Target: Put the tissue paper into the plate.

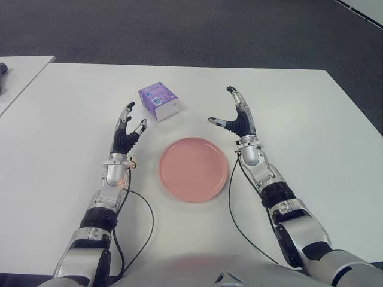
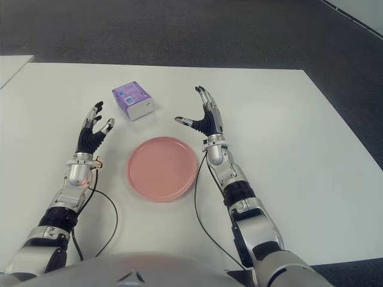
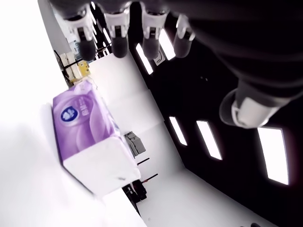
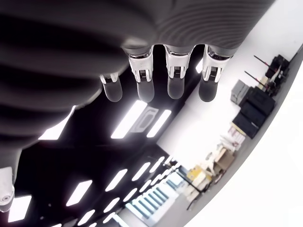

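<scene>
White surface, dark carpet beyond.
A pink plate [image 1: 193, 168] lies between the left robot hand [image 1: 127, 130] and right robot hand [image 1: 235, 116], both spread, empty; the tissue paper [image 1: 158, 100] lies just beyond the left one on the surface [image 1: 311, 137], before grey floor [image 1: 179, 30].

- Plate [image 1: 193, 168] on the table [image 1: 311, 119], near its front middle.
- Tissue pack [image 1: 158, 100] on the table, behind the plate and slightly left, apart from it.
- Left hand [image 1: 127, 131] left of the plate; right hand [image 1: 236, 119] behind its right edge.
</scene>
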### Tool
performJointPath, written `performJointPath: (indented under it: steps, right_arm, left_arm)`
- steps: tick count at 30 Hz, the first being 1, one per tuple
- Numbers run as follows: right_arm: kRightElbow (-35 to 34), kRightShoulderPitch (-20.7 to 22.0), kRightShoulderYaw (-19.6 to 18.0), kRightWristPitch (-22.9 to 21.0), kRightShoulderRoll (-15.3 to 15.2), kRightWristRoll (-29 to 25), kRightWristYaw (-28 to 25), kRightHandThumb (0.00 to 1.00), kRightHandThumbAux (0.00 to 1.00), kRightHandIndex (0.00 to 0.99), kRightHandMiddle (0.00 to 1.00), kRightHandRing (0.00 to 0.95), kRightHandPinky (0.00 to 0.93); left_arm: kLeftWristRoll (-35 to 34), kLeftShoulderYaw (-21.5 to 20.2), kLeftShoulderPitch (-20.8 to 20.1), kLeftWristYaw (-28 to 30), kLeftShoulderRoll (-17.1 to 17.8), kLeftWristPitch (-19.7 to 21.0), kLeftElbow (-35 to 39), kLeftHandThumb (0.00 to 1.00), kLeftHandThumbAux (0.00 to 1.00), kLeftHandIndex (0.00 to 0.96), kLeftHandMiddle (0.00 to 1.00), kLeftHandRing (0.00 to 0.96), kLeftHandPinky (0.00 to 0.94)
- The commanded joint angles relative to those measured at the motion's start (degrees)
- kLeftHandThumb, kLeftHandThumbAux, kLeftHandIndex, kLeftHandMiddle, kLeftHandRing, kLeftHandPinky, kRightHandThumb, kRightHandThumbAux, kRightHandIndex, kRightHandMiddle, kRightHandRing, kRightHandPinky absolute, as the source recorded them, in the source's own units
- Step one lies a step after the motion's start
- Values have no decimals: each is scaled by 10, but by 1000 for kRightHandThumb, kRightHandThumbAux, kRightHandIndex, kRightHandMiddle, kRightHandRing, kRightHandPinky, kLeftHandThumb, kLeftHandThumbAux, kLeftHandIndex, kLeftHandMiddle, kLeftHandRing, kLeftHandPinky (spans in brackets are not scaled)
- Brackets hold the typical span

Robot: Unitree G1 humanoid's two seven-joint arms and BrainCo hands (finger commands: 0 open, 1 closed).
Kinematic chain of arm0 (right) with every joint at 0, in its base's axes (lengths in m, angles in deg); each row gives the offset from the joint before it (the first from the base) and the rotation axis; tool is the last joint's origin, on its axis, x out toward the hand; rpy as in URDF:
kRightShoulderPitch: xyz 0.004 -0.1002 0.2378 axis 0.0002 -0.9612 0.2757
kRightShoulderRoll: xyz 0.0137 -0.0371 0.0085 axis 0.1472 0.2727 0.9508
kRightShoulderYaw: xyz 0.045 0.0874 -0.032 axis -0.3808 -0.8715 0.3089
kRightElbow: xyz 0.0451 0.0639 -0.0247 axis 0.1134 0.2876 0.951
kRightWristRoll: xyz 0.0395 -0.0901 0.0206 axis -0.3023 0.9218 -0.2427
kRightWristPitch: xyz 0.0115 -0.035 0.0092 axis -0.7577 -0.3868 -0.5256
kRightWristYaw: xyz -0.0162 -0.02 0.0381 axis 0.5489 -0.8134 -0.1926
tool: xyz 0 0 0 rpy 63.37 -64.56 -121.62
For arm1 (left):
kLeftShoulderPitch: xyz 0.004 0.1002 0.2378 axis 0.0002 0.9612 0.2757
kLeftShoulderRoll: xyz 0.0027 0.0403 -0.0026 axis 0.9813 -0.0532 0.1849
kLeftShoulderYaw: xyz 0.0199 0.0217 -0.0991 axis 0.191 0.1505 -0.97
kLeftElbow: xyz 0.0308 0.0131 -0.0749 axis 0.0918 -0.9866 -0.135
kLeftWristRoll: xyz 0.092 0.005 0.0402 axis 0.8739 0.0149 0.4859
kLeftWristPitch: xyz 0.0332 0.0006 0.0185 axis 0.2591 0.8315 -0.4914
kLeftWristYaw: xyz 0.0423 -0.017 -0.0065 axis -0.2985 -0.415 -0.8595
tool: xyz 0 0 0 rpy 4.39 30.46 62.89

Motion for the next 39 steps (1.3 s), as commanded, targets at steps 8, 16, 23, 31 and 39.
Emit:
performJointPath:
  steps: [8,16,23,31,39]
  right_arm:
    - [-12,-9,2,-15,4,5,-1,138,508,0,0,0,0]
    - [-23,-13,3,-21,5,6,-3,138,508,0,0,0,0]
    - [-30,-16,3,-25,5,6,-4,138,508,0,0,0,0]
    - [-31,-16,3,-26,5,6,-6,138,508,0,0,0,0]
    - [-32,-16,3,-27,5,6,-6,138,508,0,0,0,0]
  left_arm:
    - [-7,2,1,-3,-17,19,0,0,509,0,0,0,0]
    - [-8,4,2,1,-23,27,4,0,506,0,0,0,0]
    - [-16,9,-12,16,-27,30,-12,0,497,0,0,0,0]
    - [-15,11,-34,15,-17,11,-41,0,489,0,0,0,0]
    - [-18,9,-53,13,-8,11,-42,0,487,0,0,0,0]
